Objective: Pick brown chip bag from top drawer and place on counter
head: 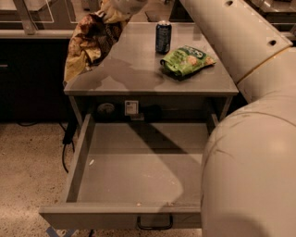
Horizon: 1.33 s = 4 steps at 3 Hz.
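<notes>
The brown chip bag (91, 40) hangs crumpled over the back left edge of the counter (138, 76), partly past its left side. My gripper (118, 6) is at the top edge of the view, right above the bag and shut on its upper end. The top drawer (138, 166) is pulled fully open below the counter; its grey floor is bare and its dark wire handle (155, 224) shows at the front. My pale arm (249, 139) crosses the right side and hides the drawer's right wall.
A blue can (163, 36) stands at the back middle of the counter. A green chip bag (186, 60) lies to its front right. Black cables (67, 143) hang by the left leg over a speckled floor.
</notes>
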Motion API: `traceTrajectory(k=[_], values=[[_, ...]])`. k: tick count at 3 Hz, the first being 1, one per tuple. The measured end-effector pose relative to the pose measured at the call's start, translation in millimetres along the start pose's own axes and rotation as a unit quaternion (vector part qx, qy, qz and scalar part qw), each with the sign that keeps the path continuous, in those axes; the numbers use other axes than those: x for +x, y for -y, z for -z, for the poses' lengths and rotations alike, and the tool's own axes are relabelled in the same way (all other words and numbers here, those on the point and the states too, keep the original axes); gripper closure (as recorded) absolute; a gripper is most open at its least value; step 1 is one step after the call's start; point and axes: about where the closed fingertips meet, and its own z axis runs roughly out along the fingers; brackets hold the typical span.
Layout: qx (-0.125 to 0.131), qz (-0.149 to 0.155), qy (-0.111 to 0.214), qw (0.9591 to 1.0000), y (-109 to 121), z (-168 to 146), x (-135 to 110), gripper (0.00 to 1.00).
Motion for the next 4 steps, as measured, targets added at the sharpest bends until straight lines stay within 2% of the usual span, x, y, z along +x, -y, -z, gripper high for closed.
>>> traceTrajectory(k=[1,2,3,4], values=[[-0.004,-0.016,0.018,0.9997,-14,-19,12,1.00],[-0.008,-0.025,0.006,0.9996,-25,-22,24,1.00],[-0.009,-0.043,-0.035,0.9984,-40,4,53,1.00],[-0.011,-0.053,-0.056,0.9969,-53,13,75,1.00]])
